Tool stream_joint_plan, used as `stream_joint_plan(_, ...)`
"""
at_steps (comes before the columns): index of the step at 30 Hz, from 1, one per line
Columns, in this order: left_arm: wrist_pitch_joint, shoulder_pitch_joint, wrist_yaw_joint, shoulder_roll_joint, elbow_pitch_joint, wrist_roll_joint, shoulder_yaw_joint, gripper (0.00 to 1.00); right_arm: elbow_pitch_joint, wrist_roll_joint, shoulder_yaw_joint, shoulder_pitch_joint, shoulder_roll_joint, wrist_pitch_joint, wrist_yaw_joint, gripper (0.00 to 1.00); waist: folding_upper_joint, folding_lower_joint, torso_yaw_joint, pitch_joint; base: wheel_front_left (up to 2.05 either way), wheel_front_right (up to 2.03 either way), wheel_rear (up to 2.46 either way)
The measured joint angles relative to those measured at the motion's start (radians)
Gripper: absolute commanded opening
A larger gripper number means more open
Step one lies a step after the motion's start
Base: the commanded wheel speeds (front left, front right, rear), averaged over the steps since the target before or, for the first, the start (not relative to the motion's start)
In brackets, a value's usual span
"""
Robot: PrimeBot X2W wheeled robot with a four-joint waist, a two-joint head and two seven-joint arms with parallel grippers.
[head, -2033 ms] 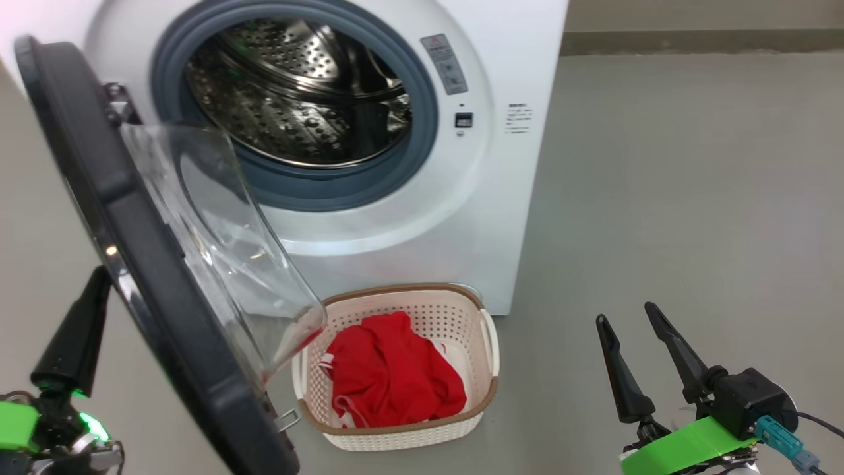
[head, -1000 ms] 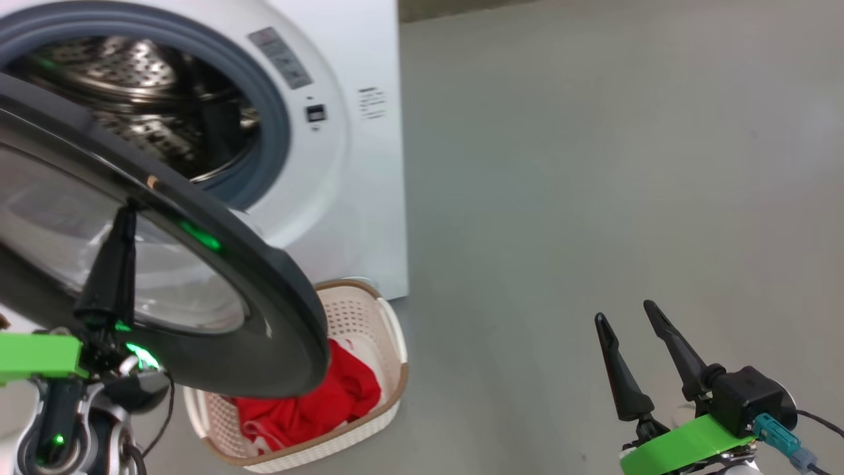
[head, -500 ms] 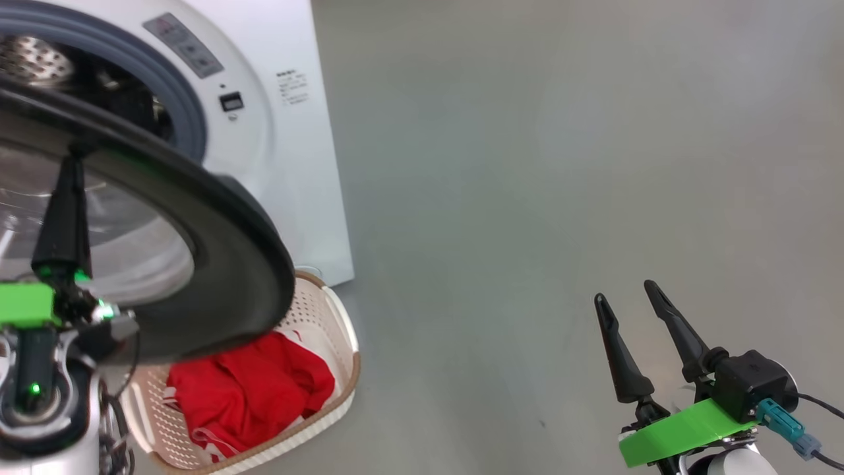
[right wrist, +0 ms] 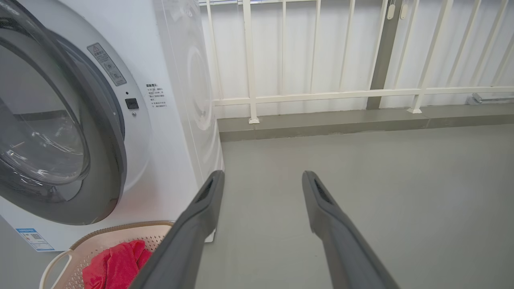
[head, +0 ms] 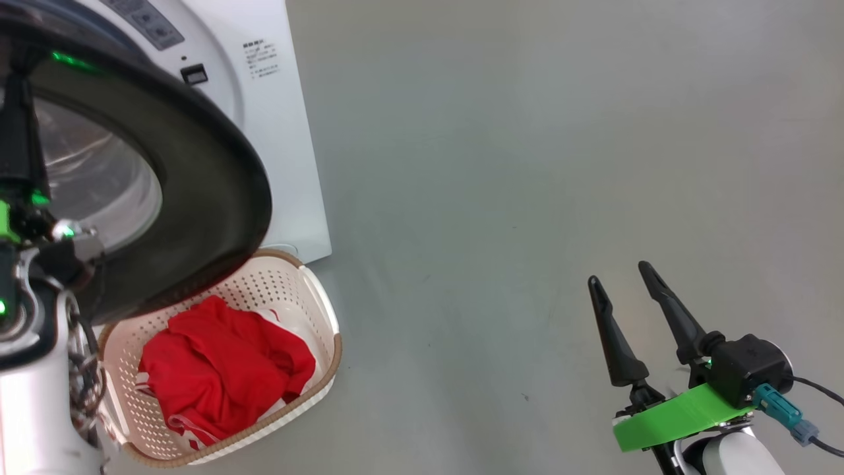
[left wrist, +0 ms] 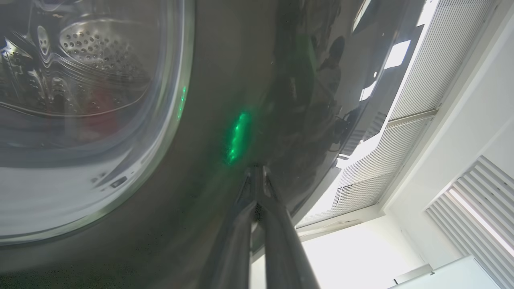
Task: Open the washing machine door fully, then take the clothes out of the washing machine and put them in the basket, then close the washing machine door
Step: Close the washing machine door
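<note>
The washing machine door (head: 217, 178), with its glossy black rim and clear window, stands swung in close to the white washing machine (head: 277, 132). My left gripper (head: 18, 99) is shut, its tips (left wrist: 257, 172) pressed against the door's black rim (left wrist: 209, 120). Below the door sits the cream basket (head: 330, 356), with the red clothes (head: 224, 369) piled inside. My right gripper (head: 616, 274) hangs open over bare floor, well to the right and holding nothing. In the right wrist view its fingers (right wrist: 263, 176) frame only grey floor, with the machine (right wrist: 172, 100), the door (right wrist: 114, 160), the basket (right wrist: 108, 237) and the clothes (right wrist: 116, 265) off to the left.
Grey floor (head: 527, 165) stretches to the right of the machine. A white railing (right wrist: 321, 94) on a low grey kerb (right wrist: 361, 120) runs behind it. The basket stands tight against the machine's front, under the door's swing.
The head camera has turned, shifting the whole picture left. The door has swung from wide open toward the machine, with my shut left gripper against it. The right gripper stays open.
</note>
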Motion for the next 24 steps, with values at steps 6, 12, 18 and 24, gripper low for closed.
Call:
stream_joint_plan(6, 0.009, -0.047, -0.059, 0.018, 0.088, 0.0, -0.004, 0.0, 0.001, 0.0, 0.011, -0.001, 0.0, 0.0, 0.0, 1.0, 0.0, 0.0, 0.001, 0.009, 0.0, 0.0, 0.0)
stream_joint_plan(12, 0.027, -0.052, -0.104, 0.016, 0.144, 0.0, -0.009, 0.44, 0.006, -0.001, 0.01, -0.002, 0.0, 0.0, 0.0, 1.0, 0.0, 0.0, 0.018, -0.008, 0.0, 0.0, 0.0)
stream_joint_plan(18, 0.026, 0.033, -0.129, 0.014, 0.145, 0.027, -0.033, 1.0, 0.019, 0.0, 0.009, 0.002, 0.0, 0.0, 0.0, 1.0, 0.0, 0.0, 0.045, -0.048, 0.0, 0.0, 0.0)
stream_joint_plan(24, -0.005, 0.149, -0.147, 0.016, 0.079, 0.072, -0.044, 1.0, 0.023, 0.0, 0.008, 0.009, -0.001, 0.0, 0.0, 1.0, 0.0, 0.0, 0.085, -0.093, 0.0, 0.0, 0.0)
